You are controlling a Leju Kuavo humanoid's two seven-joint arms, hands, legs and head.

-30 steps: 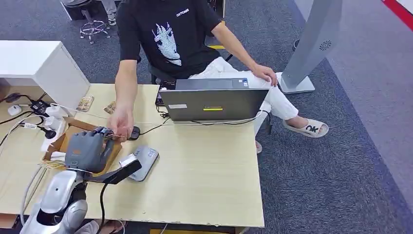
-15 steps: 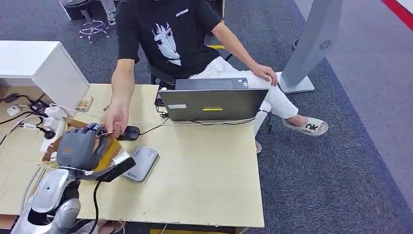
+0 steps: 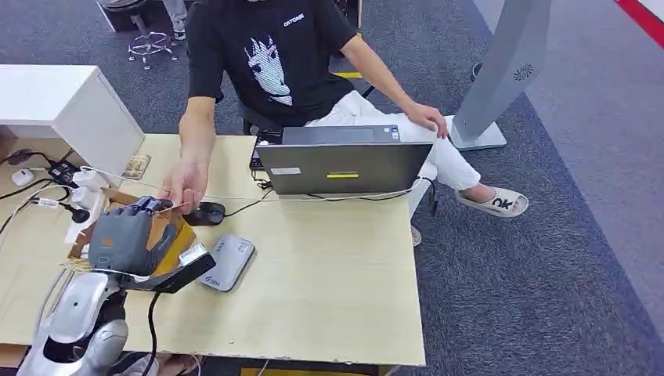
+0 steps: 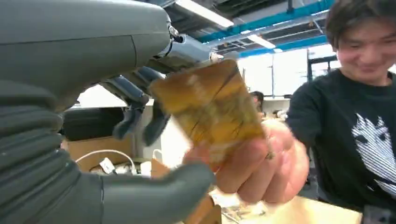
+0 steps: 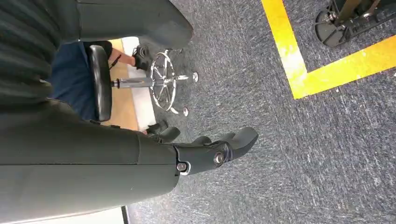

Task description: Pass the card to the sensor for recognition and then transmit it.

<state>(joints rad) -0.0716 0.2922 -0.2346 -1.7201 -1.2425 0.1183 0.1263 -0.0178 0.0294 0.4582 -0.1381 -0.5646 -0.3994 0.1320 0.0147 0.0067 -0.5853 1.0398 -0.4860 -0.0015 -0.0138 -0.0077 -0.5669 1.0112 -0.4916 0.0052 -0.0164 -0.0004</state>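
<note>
A gold card (image 4: 210, 107) is pinched at its lower end by a person's hand (image 4: 261, 163). The dark fingers (image 4: 135, 112) of my left hand (image 3: 125, 239) spread behind the card's far corner. My thumb (image 4: 154, 191) lies apart beneath the person's fingers, off the card. From the head view the card (image 3: 174, 207) is a thin strip between my fingertips and the person's hand (image 3: 184, 184). The grey card sensor (image 3: 229, 262) lies flat on the table, just right of my left wrist. My right hand (image 5: 205, 154) hangs over carpet with nothing in it.
The person sits behind the wooden table (image 3: 329, 290). A grey laptop (image 3: 344, 164), a black mouse (image 3: 207, 211), an open cardboard box (image 3: 106, 215), a spare card (image 3: 137, 164) and cables at the left edge lie on it. A white cabinet (image 3: 70, 102) stands far left.
My left hand rose a little. The person's hand rose slightly with the card in its fingers.
</note>
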